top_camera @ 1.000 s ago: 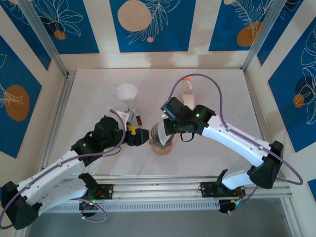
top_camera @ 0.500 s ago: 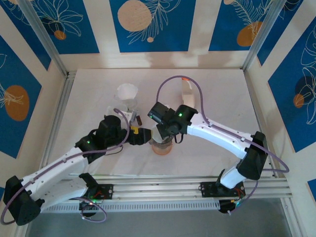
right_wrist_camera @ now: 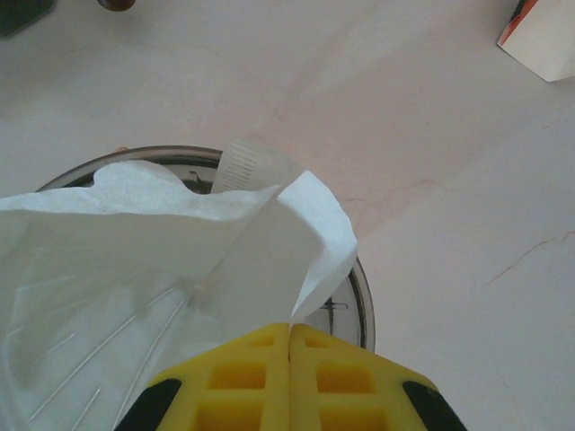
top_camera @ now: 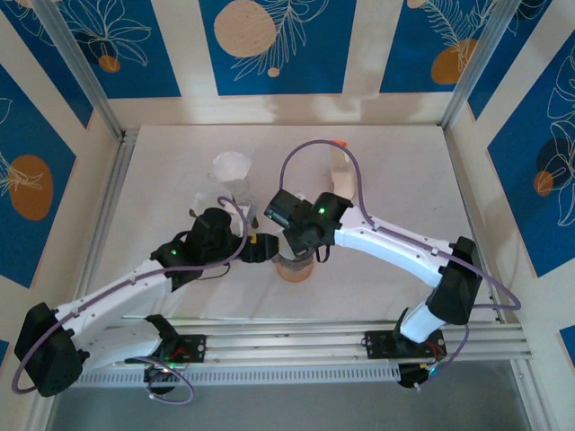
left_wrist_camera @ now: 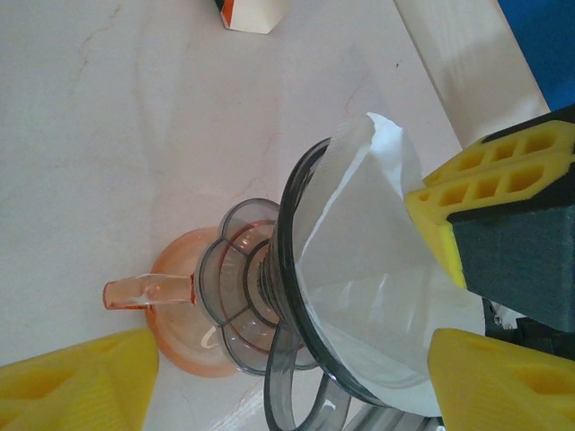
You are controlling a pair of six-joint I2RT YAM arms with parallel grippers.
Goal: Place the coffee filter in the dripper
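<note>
Right wrist view: right tool [right_wrist_camera: 289,332] pinches filter [right_wrist_camera: 135,269] inside dripper [right_wrist_camera: 365,305]. Left wrist view: left tool [left_wrist_camera: 287,388] wide, flanking orange base [left_wrist_camera: 180,337].

From above and behind the near edge, the top external camera looks steeply down over the whole table [top_camera: 395,180]. Both wrist cameras sit very close: the left views the dripper [left_wrist_camera: 289,224] obliquely from the left, the right looks down into the coffee filter [right_wrist_camera: 135,260]. All three share that near-centre spot.
</note>
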